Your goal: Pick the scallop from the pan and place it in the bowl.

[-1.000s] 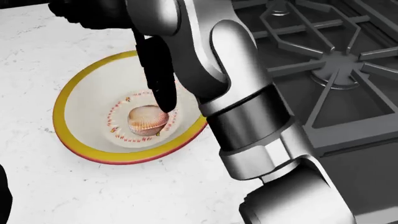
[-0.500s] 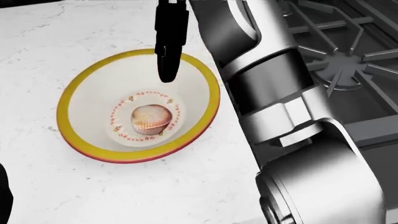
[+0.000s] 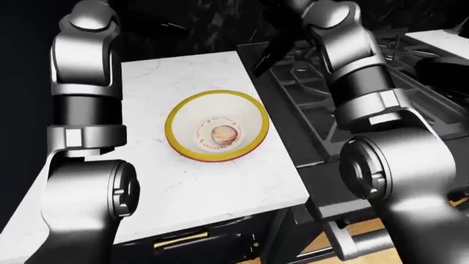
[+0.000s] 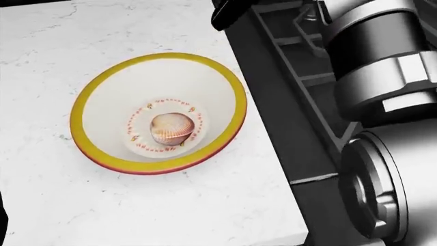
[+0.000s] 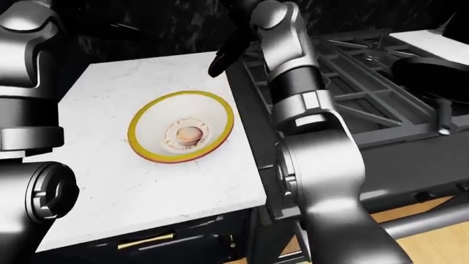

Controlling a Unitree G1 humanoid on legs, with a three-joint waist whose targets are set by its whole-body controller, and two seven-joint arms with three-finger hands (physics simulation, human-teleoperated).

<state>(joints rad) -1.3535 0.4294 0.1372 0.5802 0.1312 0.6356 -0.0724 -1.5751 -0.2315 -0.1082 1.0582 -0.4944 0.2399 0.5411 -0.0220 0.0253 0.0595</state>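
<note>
— How is the right hand (image 5: 220, 63) seen?
— Raised beyond the bowl (image 4: 231, 87), nothing held — finger spread cannot be told.
— And the scallop (image 4: 171, 128)?
— Settled at the bowl's bottom; placement is judged done, only arm clearance is called for.

left hand dimly in view at the upper left, right hand (image 5: 220, 61) fingers indistinct

— What is seen on the counter (image 4: 137, 205)?
— 1 bowl (image 4: 229, 87) is set on it, with 1 scallop (image 4: 171, 128) lying in its middle.
— And to the right, in the head view?
— The stove (image 5: 367, 82) is placed against the counter's right edge; 1 pan (image 5: 432, 69) is seen at the right-eye view's far right.
</note>
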